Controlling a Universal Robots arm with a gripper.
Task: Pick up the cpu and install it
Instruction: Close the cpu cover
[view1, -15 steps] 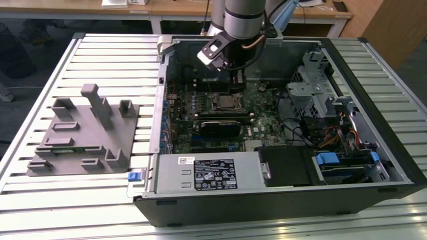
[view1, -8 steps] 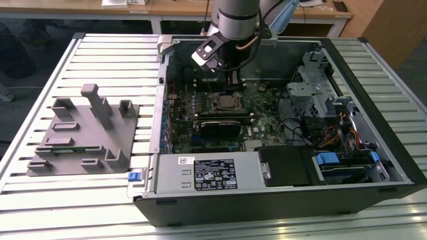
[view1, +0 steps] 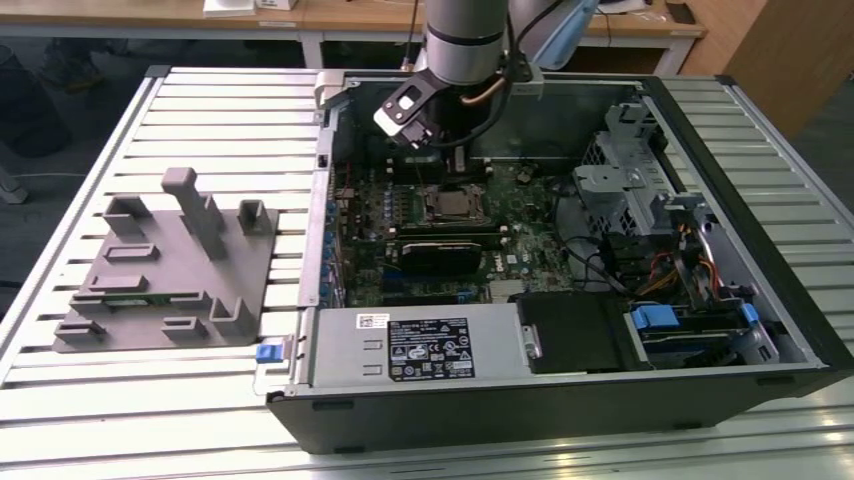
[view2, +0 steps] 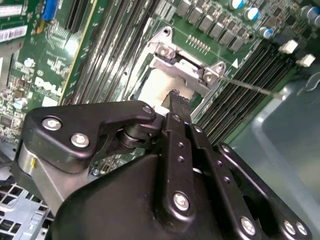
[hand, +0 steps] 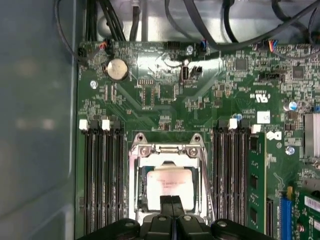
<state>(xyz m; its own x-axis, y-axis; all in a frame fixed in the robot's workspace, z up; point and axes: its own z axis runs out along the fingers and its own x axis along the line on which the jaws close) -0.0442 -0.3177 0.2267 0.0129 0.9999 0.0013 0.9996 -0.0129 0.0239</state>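
Starting at the exterior view's left: the grey fixture tray (view1: 160, 270) lies on the slatted table (view1: 214, 100), posts and slots standing up. What sits in those slots, I can't make out.

Moving across, the open computer case (view1: 561, 415) holds the green motherboard (view1: 534, 235). The arm (view1: 465, 40) drops in from the upper middle of the frame, right over the socket frame (view1: 445, 207).

And there's the cpu (hand: 170, 182), lying flat inside that socket, square to its walls, in the first wrist view. The gripper (hand: 171, 201) sits at the chip's edge, fingers (hand: 166, 206) pressed together, pinching nothing. Touching or just above, I can't tell.

I'd call this the seating stage: chip in its bed, and whether the frame is clamped over it I can't say. Any move here wants a light, straight touch, since a sideways nudge could skew the chip.

Farther to the exterior view's right, the case carries a metal drive cage (view1: 621, 175) and a blue-tabbed bay (view1: 661, 322).
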